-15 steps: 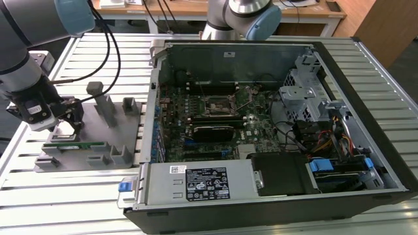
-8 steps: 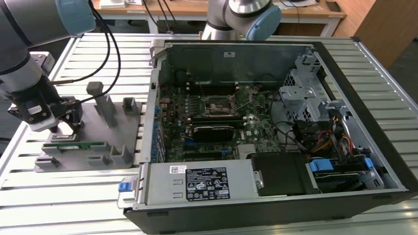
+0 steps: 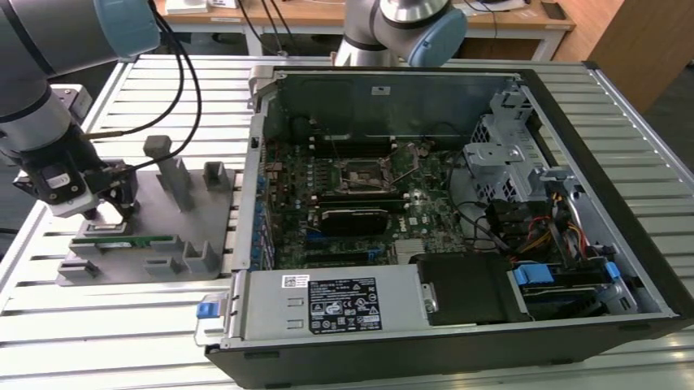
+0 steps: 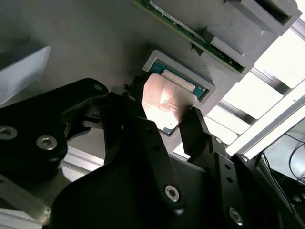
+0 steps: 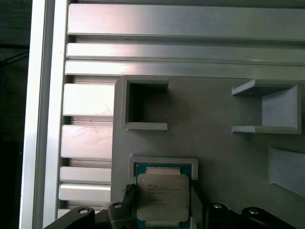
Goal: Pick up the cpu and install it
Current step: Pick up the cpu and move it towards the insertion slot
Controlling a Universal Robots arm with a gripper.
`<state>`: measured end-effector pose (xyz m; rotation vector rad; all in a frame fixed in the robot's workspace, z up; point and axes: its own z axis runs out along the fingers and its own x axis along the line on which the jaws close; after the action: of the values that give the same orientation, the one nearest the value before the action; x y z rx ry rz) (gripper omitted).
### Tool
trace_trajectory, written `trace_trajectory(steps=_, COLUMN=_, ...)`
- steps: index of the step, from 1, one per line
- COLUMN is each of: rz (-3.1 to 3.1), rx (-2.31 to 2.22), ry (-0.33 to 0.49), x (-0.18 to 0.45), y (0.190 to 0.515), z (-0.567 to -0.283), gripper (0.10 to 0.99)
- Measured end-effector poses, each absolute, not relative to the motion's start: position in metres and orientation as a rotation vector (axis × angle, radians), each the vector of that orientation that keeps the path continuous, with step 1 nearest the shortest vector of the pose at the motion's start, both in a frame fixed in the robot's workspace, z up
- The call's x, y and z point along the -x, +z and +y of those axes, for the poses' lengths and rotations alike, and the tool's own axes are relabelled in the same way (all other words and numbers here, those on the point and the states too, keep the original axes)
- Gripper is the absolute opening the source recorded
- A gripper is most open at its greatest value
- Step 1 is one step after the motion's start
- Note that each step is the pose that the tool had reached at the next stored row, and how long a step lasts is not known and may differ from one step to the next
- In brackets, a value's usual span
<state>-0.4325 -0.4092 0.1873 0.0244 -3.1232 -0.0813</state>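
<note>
Down low over the grey holder [image 3: 146, 219] with the tool [image 3: 109, 213], on the slatted desk [image 3: 130, 325] toward the exterior view's left. Set astride the cpu [image 5: 162, 195] in both wrist views, close on two opposite edges. Cannot tell whether pinching the chip or merely spread about it. Lying flat, metal plate up, in a shallow square pocket [image 5: 164, 161] of the holder, with the pocket's rim in sight beyond one edge. Just beside that pocket, an open-sided slot [image 5: 145, 105] moulded into the same holder. Near the tool in the exterior view, a green stick [image 3: 128, 241] along the holder. Well apart, toward the exterior view's right, an open case [image 3: 456, 81] on the desk, with a board [image 3: 284, 207] inside and a socket [image 3: 363, 173] near the board's middle.
</note>
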Motion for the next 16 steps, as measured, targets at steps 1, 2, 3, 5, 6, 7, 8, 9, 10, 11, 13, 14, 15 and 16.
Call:
trace_trajectory(steps=1, rz=-3.123, rx=-0.024, ry=-0.081, x=0.4326, y=0.1874, z=-0.4093, gripper=0.569)
trace_trajectory(steps=2, rz=-3.123, rx=-0.025, ry=-0.081, x=0.4328, y=0.1875, z=-0.4093, gripper=0.580)
trace_trajectory(steps=3, rz=-3.123, rx=-0.025, ry=-0.081, x=0.4332, y=0.1877, z=-0.4093, gripper=0.580)
trace_trajectory(steps=5, rz=-3.123, rx=-0.026, ry=-0.081, x=0.4336, y=0.1878, z=-0.4093, gripper=0.643)
trace_trajectory(steps=6, rz=-3.124, rx=-0.026, ry=-0.081, x=0.4339, y=0.1878, z=-0.4093, gripper=0.643)
trace_trajectory(steps=7, rz=-3.124, rx=-0.026, ry=-0.081, x=0.4345, y=0.1877, z=-0.4093, gripper=0.643)
trace_trajectory(steps=8, rz=-3.125, rx=-0.026, ry=-0.081, x=0.4347, y=0.1878, z=-0.4093, gripper=0.643)
trace_trajectory(steps=9, rz=-3.125, rx=-0.026, ry=-0.081, x=0.4347, y=0.1878, z=-0.4093, gripper=0.643)
trace_trajectory(steps=10, rz=-3.125, rx=-0.026, ry=-0.081, x=0.4347, y=0.1877, z=-0.4093, gripper=0.643)
trace_trajectory(steps=11, rz=-3.125, rx=-0.026, ry=-0.081, x=0.4347, y=0.1875, z=-0.4094, gripper=0.643)
trace_trajectory(steps=13, rz=-3.125, rx=-0.026, ry=-0.081, x=0.4348, y=0.1873, z=-0.4095, gripper=0.627)
trace_trajectory(steps=14, rz=-3.125, rx=-0.026, ry=-0.081, x=0.4348, y=0.1873, z=-0.4096, gripper=0.565)
trace_trajectory(steps=15, rz=-3.125, rx=-0.026, ry=-0.081, x=0.4348, y=0.1873, z=-0.4096, gripper=0.565)
trace_trajectory(steps=16, rz=-3.125, rx=-0.026, ry=-0.081, x=0.4348, y=0.1873, z=-0.4096, gripper=0.525)
